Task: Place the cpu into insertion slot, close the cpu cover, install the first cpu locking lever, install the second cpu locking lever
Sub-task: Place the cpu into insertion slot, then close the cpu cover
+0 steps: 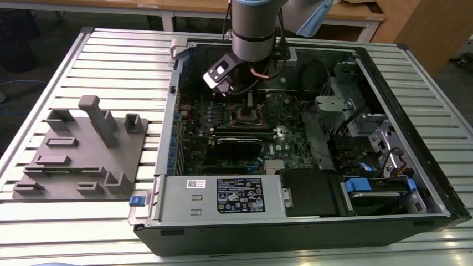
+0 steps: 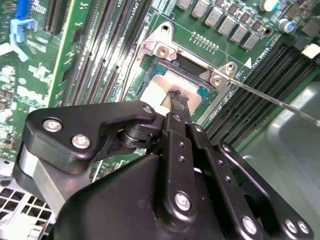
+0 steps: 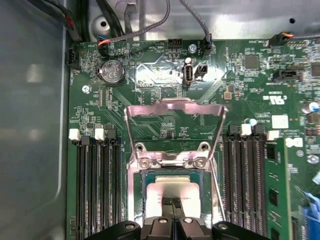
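Observation:
The cpu [image 3: 159,191] lies flat in the insertion slot [image 3: 133,196], its silver top showing in both wrist views [image 2: 156,91]. My gripper [image 3: 172,202] is shut, its two black fingertips [image 2: 176,98] pressed together and resting on the middle of the cpu's top. The cpu cover [image 3: 175,106], a silver frame with a square window, stands swung open from its hinge beyond the slot. A thin wire locking lever [image 2: 280,103] juts out beside the slot, unlatched. In the exterior view the arm [image 1: 251,33] reaches down into the open case over the slot [image 1: 246,114].
Long black memory slots [image 3: 95,190] flank the socket on both sides [image 3: 247,185]. The case walls [image 1: 414,111], cables, drive bays and a power supply [image 1: 221,197] crowd the board. A grey fixture block [image 1: 81,155] sits on the slatted table at the exterior view's left.

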### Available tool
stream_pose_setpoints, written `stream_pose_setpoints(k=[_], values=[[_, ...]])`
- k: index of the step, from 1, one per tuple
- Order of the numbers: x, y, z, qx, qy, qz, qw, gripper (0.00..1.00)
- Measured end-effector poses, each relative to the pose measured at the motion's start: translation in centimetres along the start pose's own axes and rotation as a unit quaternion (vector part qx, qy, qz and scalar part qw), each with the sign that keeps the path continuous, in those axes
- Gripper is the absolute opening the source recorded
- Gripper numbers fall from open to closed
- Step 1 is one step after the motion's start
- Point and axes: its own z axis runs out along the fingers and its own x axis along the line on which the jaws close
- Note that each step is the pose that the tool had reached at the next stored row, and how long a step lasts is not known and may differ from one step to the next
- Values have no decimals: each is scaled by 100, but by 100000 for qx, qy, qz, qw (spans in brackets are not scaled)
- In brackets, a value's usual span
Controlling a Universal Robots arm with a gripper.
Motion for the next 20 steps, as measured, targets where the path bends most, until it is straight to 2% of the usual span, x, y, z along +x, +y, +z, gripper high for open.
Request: stream_pose_setpoints(k=[2,20], values=[[-1,1,-23,15,-25,-3,100000,10],[1,4,-87,14,-25,-2,100000,10]])
